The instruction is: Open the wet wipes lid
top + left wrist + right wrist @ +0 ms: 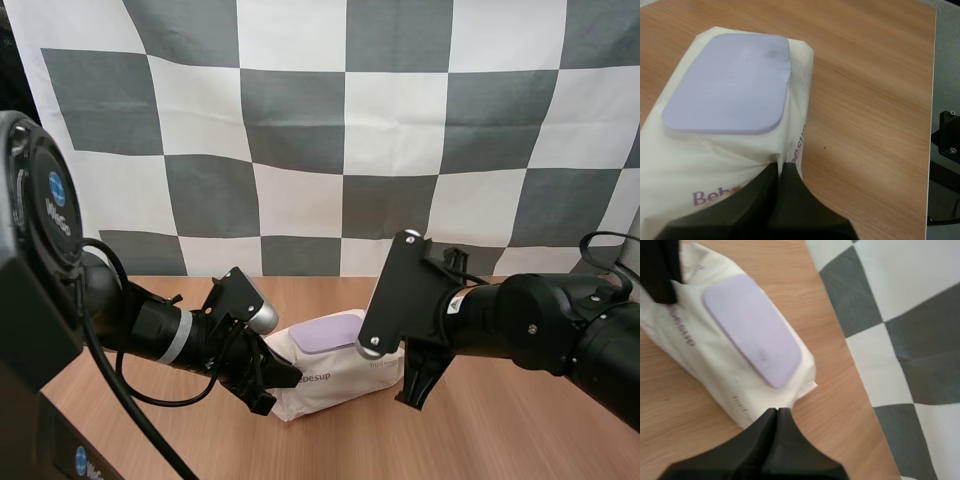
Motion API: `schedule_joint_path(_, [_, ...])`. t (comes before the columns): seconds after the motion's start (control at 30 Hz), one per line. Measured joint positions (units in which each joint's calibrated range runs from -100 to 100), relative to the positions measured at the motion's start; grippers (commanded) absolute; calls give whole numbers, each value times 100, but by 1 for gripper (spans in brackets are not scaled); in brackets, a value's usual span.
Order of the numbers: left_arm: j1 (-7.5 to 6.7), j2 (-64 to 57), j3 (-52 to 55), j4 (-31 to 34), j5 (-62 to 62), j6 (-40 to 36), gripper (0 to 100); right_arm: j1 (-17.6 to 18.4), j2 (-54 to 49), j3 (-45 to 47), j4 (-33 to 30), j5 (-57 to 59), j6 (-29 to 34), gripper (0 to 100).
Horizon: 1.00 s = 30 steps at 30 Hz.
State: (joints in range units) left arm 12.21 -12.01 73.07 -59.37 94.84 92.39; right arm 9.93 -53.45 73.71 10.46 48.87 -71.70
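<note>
A white wet wipes pack (330, 382) lies on the table between both arms, its flat lavender lid (330, 332) lying closed on top. My left gripper (280, 380) is shut, and its tips rest on the pack's near-left end. In the left wrist view the gripper (779, 167) forms one dark wedge. Its tip presses the wrinkled wrapper (675, 165) just below the lid (730, 82). My right gripper (412, 392) is also shut and points down at the pack's right end. In the right wrist view its wedge (776, 412) hovers above the pack's edge (715, 370) near the lid (752, 327).
The wooden table (500, 430) has free room to the right of the pack and in front of it. Its edge (932, 100) runs past the pack in the left wrist view. My left gripper (660, 275) stands at the pack's far end in the right wrist view.
</note>
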Motion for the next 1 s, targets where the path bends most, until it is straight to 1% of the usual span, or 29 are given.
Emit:
schedule_joint_path(0.07, [0, 0, 0, 0, 0, 0, 0, 81, 0, 94, 146, 130, -274, 0])
schedule_joint_path(0.17, [0, 0, 0, 0, 0, 0, 0, 91, 12, 135, 291, 500, -703, 0])
schedule_joint_path(0.37, [0, 0, 0, 0, 39, 0, 0, 91, 157, 135, 985, 977, -1607, 0])
schedule_joint_path(0.53, [0, 0, 0, 0, 39, 0, 0, 91, 366, 135, 1528, 997, -2365, 0])
schedule_joint_path(0.57, [0, 0, 0, 0, 39, 0, 0, 91, 451, 135, 1617, 997, -2504, 2])
schedule_joint_path(0.63, [0, 0, 0, 0, 39, 0, 0, 91, 570, 135, 1755, 925, -2722, 13])
schedule_joint_path(0.7, [0, 0, 0, 7, 39, 0, 0, 91, 672, 135, 1807, 794, -2810, 20])
schedule_joint_path(0.73, [0, 0, 0, 7, 39, 0, 0, 91, 710, 135, 1816, 662, -2824, 21])
schedule_joint_path(0.87, [0, 0, 0, 7, 39, 0, 0, 91, 785, 135, 2052, 24, -2824, 21])
schedule_joint_path(1.0, [0, 0, 0, 7, 39, 0, 0, 91, 924, 135, 2077, -446, -2824, 21])
